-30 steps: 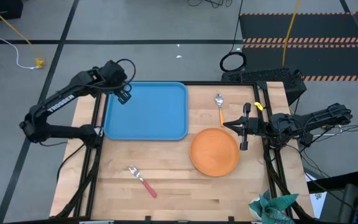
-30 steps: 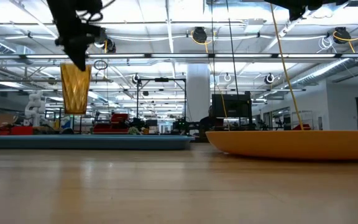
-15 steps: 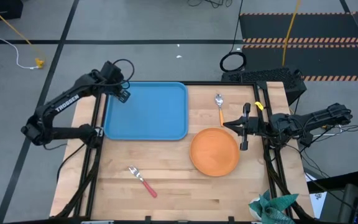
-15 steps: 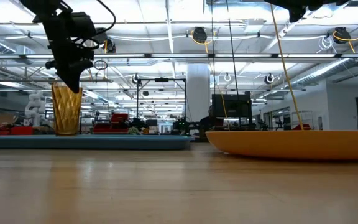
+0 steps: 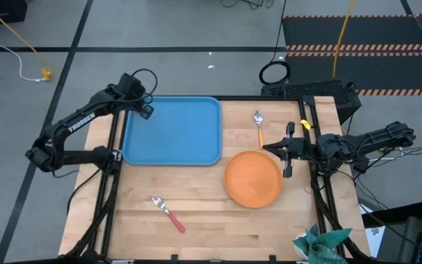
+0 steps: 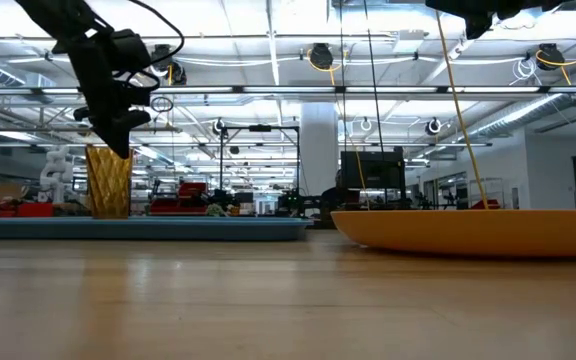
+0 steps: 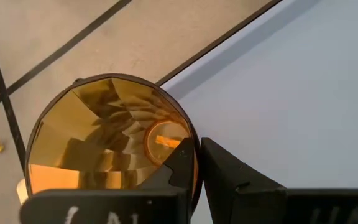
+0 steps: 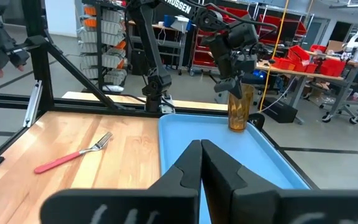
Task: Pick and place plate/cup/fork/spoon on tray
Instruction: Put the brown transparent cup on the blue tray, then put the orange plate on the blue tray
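Note:
The amber cup [image 6: 108, 182] stands upright on its base in the far-left corner of the light-blue tray [image 5: 173, 130]. My left gripper [image 6: 119, 146] is shut on the cup's rim from above; it also shows in the left wrist view [image 7: 196, 150]. My right gripper [image 5: 264, 149] is shut and empty, hovering over the far right edge of the orange plate [image 5: 253, 178]. The spoon [image 5: 258, 125] lies on the table just beyond the plate. The fork [image 5: 167, 213] lies on the table near the front, left of the plate. My left gripper holds the cup's rim [image 7: 189, 132] with one finger inside the cup and one finger [image 7: 229, 174] outside. The fingers come from above, slanting down. The cup is upright with its base on the tray.
A green cloth [image 5: 321, 242] lies at the table's near right corner. A black box [image 5: 310, 92] sits at the far right edge. The tray's middle and right part are bare blue surface [image 8: 229, 162].
My left gripper has gone down and a little toward the table's far left with the cup. The cup, which hung clear above the tray, now stands on the tray's far-left corner.

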Tool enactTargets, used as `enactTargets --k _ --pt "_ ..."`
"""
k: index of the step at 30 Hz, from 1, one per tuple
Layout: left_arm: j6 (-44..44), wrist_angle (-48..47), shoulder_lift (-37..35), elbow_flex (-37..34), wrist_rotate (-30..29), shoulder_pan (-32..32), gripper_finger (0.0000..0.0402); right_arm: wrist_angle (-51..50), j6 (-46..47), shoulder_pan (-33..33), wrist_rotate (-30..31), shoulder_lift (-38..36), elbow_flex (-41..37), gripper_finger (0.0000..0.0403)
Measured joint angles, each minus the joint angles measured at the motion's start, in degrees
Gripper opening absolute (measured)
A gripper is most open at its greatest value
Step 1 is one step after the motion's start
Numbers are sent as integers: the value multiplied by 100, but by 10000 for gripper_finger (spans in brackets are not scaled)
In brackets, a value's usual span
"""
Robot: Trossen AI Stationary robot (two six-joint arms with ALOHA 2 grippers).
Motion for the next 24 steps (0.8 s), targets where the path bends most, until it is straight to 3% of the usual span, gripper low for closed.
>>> enactTargets --k 6,15,24 --pt "49 63 0 -5 1 -1 26 0 -2 1 0 0 0 0" --pt "62 237 0 -5 -3 -1 86 0 -11 0 -2 0 -2 0" --pt "333 219 0 7 -76 -3 94 0 -6 0 -2 0 -4 0"
